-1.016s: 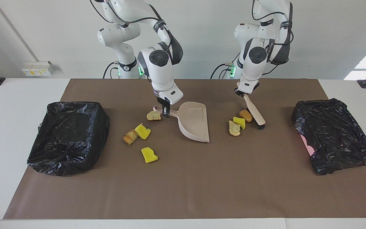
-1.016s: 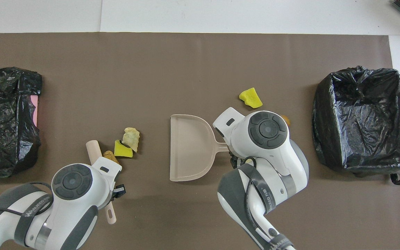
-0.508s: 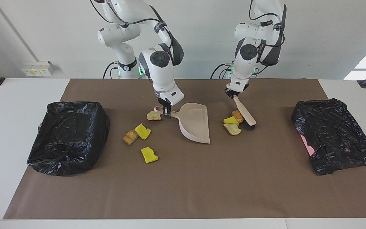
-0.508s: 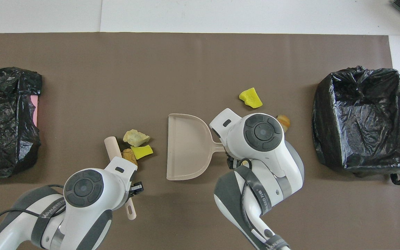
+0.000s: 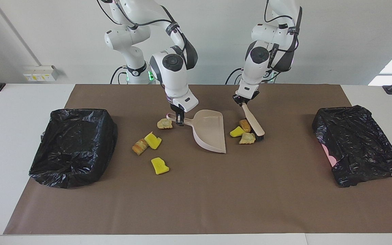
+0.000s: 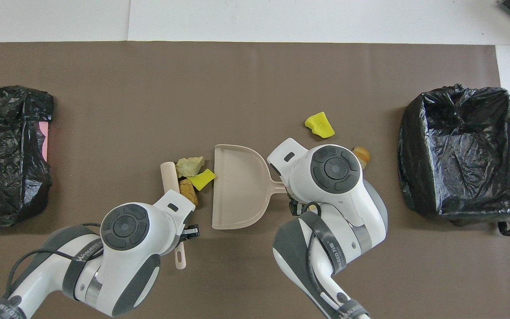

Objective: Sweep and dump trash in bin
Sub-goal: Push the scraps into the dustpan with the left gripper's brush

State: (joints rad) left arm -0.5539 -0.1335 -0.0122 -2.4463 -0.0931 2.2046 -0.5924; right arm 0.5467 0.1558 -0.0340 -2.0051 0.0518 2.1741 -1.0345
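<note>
Left arm: reaches down mid-table, left gripper (image 5: 243,100) clamped shut.
Right arm: bent low mid-table, right gripper (image 5: 179,118) clamped shut, pointing down.

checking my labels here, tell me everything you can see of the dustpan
The beige plastic dustpan is a shallow scoop with a rounded back, raised side walls, a straight open lip and a short handle. It lies on the brown table mat and holds nothing. The right gripper is shut on its handle. Its lip faces three trash chunks that the beige hand brush pushes; the yellow chunk looks about to reach the lip.
</note>
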